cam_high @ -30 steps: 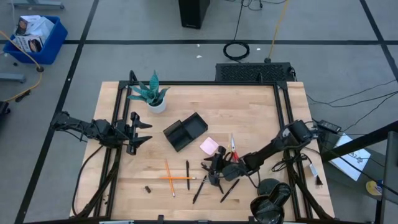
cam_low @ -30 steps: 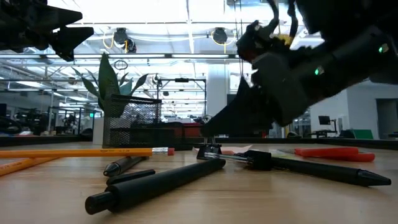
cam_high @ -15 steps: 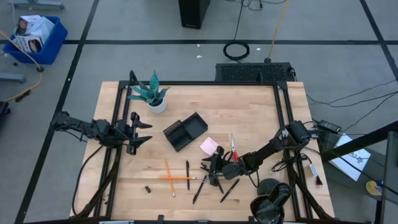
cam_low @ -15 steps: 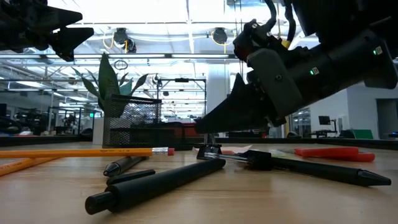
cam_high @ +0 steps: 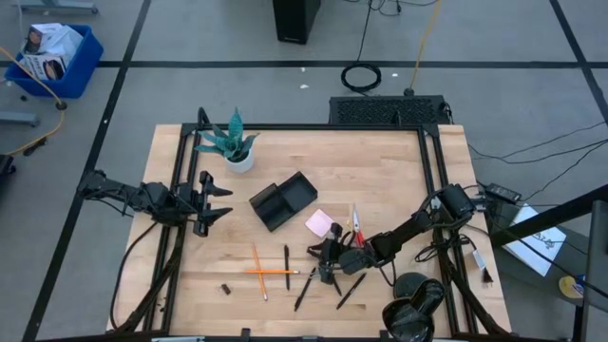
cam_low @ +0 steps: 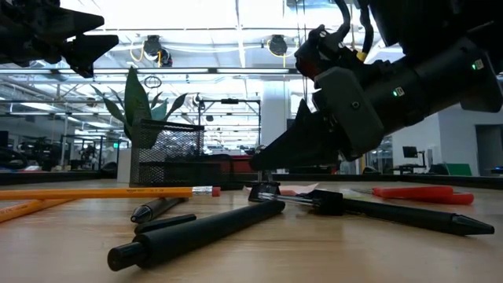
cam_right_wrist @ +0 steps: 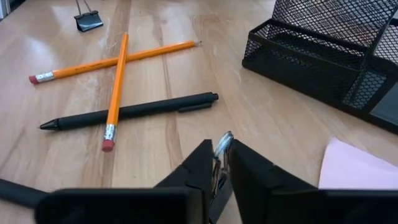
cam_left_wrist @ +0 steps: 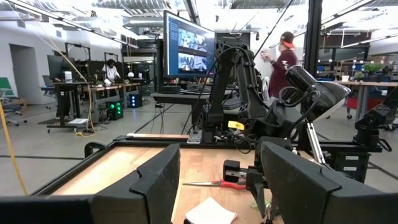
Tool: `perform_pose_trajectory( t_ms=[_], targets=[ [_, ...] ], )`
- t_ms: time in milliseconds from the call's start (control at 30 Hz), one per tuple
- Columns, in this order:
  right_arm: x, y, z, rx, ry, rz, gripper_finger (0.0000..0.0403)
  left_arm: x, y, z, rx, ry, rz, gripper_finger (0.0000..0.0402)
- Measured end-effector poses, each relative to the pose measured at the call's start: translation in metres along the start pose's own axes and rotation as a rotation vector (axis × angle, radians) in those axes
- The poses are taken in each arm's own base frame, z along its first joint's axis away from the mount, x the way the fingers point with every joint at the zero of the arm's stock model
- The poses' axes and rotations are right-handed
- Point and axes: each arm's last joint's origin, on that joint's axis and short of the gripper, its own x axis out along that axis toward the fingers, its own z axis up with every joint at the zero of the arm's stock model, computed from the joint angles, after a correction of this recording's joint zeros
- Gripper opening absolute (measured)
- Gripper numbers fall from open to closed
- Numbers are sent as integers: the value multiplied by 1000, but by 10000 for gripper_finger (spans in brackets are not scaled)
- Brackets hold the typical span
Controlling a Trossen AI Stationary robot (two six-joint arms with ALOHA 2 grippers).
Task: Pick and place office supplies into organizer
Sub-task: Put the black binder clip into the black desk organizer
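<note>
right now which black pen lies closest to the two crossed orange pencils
The black pen lying just right of the crossed pencils, with one pencil's eraser end across it; the other pens lie farther right, under the right gripper.

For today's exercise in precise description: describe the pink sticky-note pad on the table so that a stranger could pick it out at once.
Start at the black mesh organizer near the middle of the wooden table. Just off its right corner lies the pink sticky-note pad, beside the red-handled scissors. It is the only flat pink square there; the scissors and pens near it are long and thin.
</note>
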Motion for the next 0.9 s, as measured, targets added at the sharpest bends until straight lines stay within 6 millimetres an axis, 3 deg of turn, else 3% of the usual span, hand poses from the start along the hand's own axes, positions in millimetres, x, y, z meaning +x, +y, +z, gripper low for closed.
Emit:
perform_pose_trajectory(
  t_ms=[133,533,900],
  targets=[
    [0,0,0,-9,0,0,7,0,0,0,0,0,0,230],
    [8,-11,14,-18,-84,24,5,0,0,0,0,0,0,230],
    [32,-53,43,33,-206,58,8,0,0,0,-1,-3,0,230]
  ],
)
